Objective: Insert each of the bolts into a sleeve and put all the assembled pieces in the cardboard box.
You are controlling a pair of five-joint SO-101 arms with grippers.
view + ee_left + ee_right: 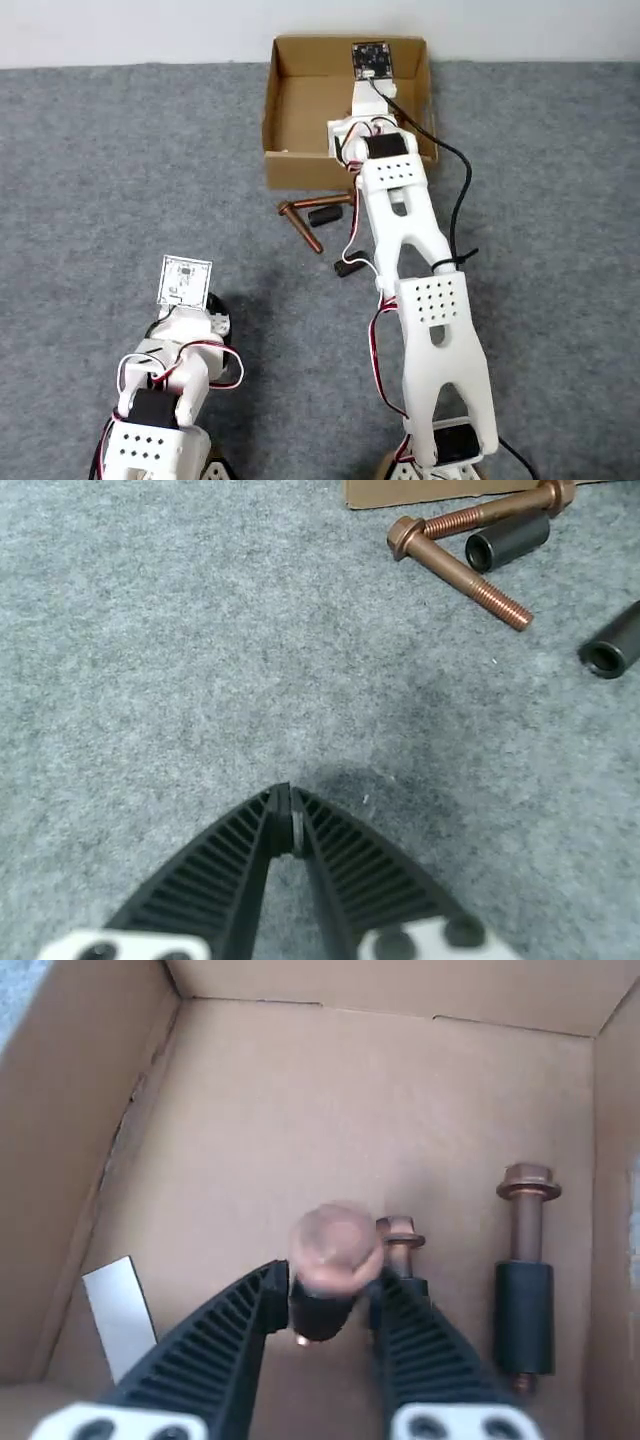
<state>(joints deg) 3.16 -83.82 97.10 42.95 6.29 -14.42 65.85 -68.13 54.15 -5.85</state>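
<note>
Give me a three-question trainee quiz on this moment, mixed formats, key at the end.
1. True or false: the left pincer is shut and empty.
2. The right pincer is opening around an assembled piece above: A a tray; B the cardboard box; C the left arm.
3. Fill in: ___ loose bolts lie on the carpet.
Key: 1 true; 2 B; 3 two.

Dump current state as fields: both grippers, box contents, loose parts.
left gripper: shut, empty, over the carpet
right gripper: opening around a bolt-and-sleeve piece, above the cardboard box floor
in box: two assembled pieces, lying on the floor
outside box: two bolts and two sleeves, unassembled, on the carpet by the box wall
</note>
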